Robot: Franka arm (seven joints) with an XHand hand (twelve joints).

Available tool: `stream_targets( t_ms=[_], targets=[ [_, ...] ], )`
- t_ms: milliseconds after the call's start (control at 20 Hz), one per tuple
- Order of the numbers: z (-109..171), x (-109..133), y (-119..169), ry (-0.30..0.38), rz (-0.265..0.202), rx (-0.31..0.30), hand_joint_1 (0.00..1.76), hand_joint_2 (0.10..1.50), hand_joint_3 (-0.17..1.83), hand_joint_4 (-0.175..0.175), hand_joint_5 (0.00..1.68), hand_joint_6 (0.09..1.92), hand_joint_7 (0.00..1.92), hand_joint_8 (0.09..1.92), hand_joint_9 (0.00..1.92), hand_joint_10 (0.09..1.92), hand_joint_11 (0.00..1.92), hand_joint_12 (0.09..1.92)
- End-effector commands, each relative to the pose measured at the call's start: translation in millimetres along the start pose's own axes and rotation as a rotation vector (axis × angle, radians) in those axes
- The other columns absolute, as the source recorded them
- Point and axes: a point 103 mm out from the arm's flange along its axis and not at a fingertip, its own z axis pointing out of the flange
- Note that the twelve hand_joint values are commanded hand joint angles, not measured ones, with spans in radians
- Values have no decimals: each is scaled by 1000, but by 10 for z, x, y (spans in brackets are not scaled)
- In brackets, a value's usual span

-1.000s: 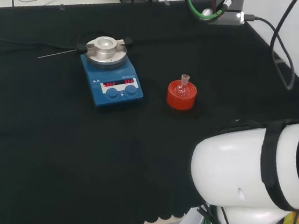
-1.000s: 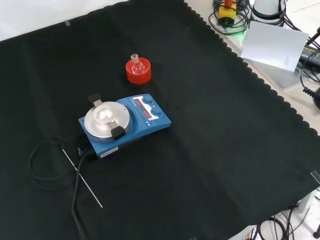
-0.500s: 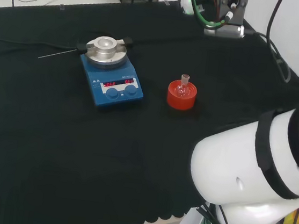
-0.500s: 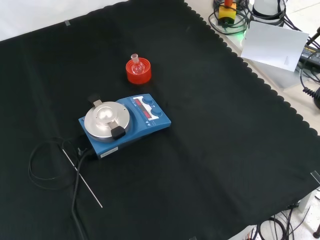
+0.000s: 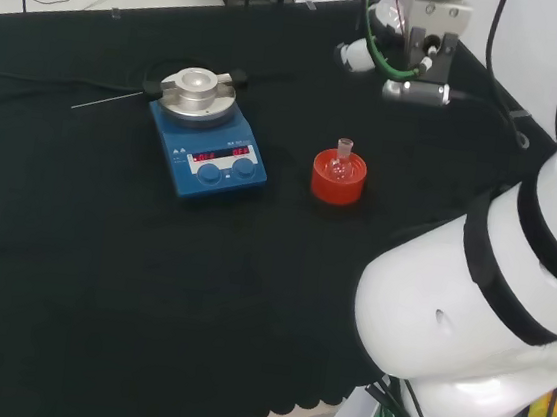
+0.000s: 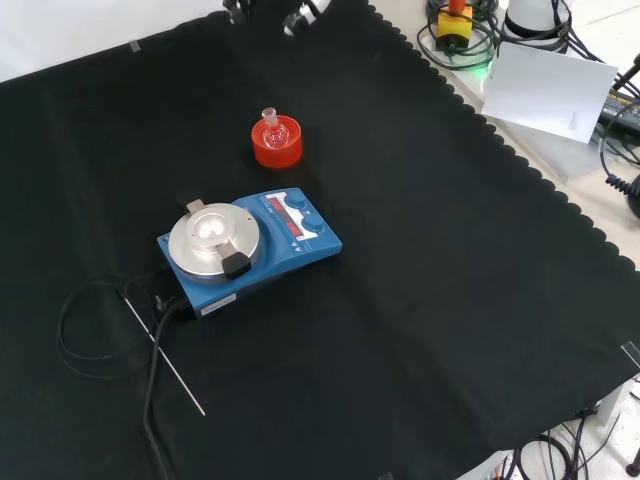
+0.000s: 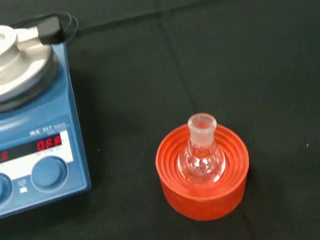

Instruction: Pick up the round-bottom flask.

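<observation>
One round-bottom flask [image 7: 201,159] (upright) sits in one red stand [image 7: 202,192].

I see the round-bottom flask [image 7: 202,155], a small clear glass bulb with a short frosted neck, sitting upright in the hollow of a red ribbed stand [image 7: 202,172] on the black cloth [image 6: 450,250]. In my head view the flask [image 5: 341,161] stands to the right of the blue stirrer plate [image 5: 208,145], near it but apart. In my front view the flask [image 6: 272,126] sits beyond that plate.
</observation>
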Motion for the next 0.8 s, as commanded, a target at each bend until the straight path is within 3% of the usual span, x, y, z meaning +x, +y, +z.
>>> stream_targets(
  t_ms=[50,400,800],
  targets=[
    [490,-156,244,45,5,3,600,968,416,-29,431,156,118,628,276,713,21,1431],
    [883,-238,346,67,26,39,724,843,504,-38,479,132,146,644,306,709,30,1428],
    [1142,-301,405,75,39,73,820,742,577,-45,510,120,157,654,320,709,81,1414]
  ],
)
